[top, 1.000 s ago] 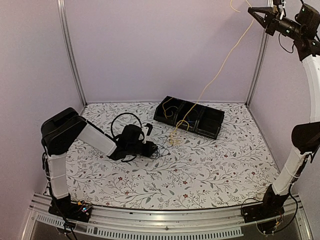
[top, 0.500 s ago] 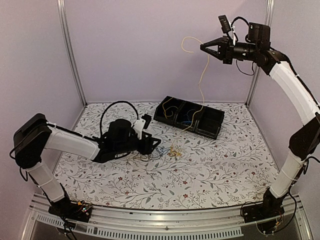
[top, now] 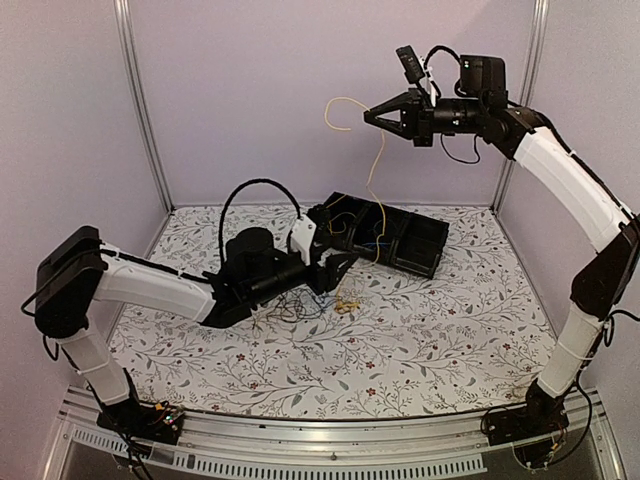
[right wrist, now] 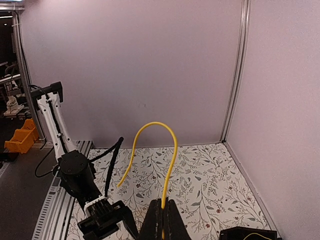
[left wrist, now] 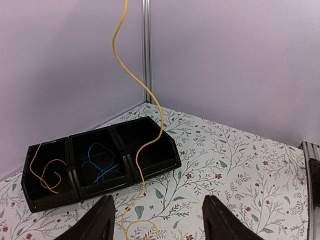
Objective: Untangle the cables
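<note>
My right gripper (top: 372, 117) is high over the table's back, shut on a yellow cable (top: 378, 165). In the right wrist view the pinched cable (right wrist: 170, 150) arcs up out of the closed jaws (right wrist: 162, 216). It hangs down past the black tray (top: 428, 268) and ends in a small coil (top: 347, 303) on the table. My left gripper (top: 338, 266) hovers just left of the tray, open, nothing between its fingers (left wrist: 102, 220). A thin dark and blue tangle (top: 296, 306) lies under it. The tray (left wrist: 50, 202) holds a yellow cable (left wrist: 42, 170) in one compartment and a blue one (left wrist: 100, 162) in the middle.
The table has a floral cover and is enclosed by lilac walls with metal posts (top: 142, 110) at the back corners. A thick black arm cable (top: 250, 190) loops above the left wrist. The tray's third compartment (left wrist: 145, 145) holds nothing visible.
The right gripper has swung down and left from the top right corner, carrying the yellow cable. The left gripper has opened, risen off the tangle and moved right toward the tray.
</note>
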